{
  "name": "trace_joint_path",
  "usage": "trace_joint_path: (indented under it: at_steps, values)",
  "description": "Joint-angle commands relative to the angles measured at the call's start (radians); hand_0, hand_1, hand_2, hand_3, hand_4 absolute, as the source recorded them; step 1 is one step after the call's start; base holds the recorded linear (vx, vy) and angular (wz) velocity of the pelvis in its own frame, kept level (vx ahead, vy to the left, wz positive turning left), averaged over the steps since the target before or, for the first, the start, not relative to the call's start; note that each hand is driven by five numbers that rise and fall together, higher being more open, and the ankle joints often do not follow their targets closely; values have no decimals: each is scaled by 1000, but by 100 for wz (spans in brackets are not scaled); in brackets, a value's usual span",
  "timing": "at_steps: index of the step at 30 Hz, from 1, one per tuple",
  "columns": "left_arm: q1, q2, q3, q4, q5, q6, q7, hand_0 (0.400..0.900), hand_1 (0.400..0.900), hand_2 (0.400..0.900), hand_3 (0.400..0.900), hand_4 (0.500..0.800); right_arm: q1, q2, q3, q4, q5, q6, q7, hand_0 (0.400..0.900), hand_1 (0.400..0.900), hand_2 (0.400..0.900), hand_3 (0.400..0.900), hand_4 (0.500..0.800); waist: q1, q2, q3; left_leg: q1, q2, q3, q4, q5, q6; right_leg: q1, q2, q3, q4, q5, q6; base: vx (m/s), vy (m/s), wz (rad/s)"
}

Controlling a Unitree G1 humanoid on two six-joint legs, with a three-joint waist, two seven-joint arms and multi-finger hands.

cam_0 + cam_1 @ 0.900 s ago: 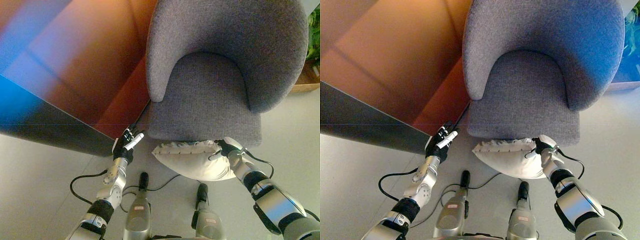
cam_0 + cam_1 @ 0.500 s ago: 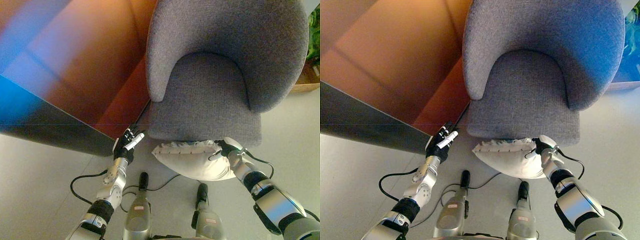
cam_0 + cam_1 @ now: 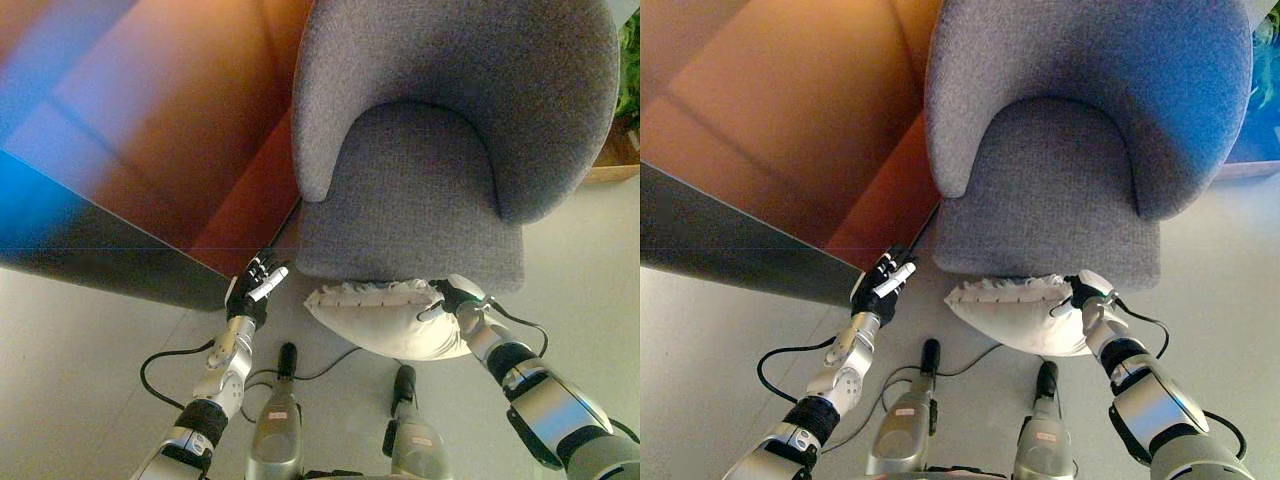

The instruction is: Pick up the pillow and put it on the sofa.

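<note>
A cream pillow (image 3: 385, 320) with a frilled edge is just in front of the grey armchair's seat (image 3: 410, 215), below its front edge. My right hand (image 3: 452, 297) is open at the pillow's right corner. My left hand (image 3: 255, 285) hovers to the left of the pillow, apart from it, with straight fingers and nothing in it. The grey upholstered chair (image 3: 1080, 90) with its curved back fills the upper middle of both views.
A dark wall edge or panel (image 3: 110, 265) runs along the left, beside the chair. Pale floor (image 3: 80, 380) lies below it. A wooden ledge with a green plant (image 3: 625, 130) shows at the far right.
</note>
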Motion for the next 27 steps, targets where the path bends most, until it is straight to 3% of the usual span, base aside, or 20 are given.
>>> trace_joint_path:
  at_steps: [1, 27]
  values:
    - [-129, 28, -42, -23, -10, -116, 0, 900, 900, 900, 900, 800, -132, -70, 30, 17, -4, -26, -44, 900, 900, 900, 900, 800, 35, -47, 27, -22, 5, -17, 97, -131, 11, -94, -99, 61, 119, -18, 52, -77, 5, -1]
    - [-209, 45, -68, -54, -38, -162, 30, 900, 900, 900, 900, 800, -263, -96, 67, 47, 19, -23, -40, 900, 900, 900, 900, 800, 33, -44, 94, -134, -5, -20, 119, -110, 19, -216, -93, 56, 141, 16, 49, -20, 0, 0]
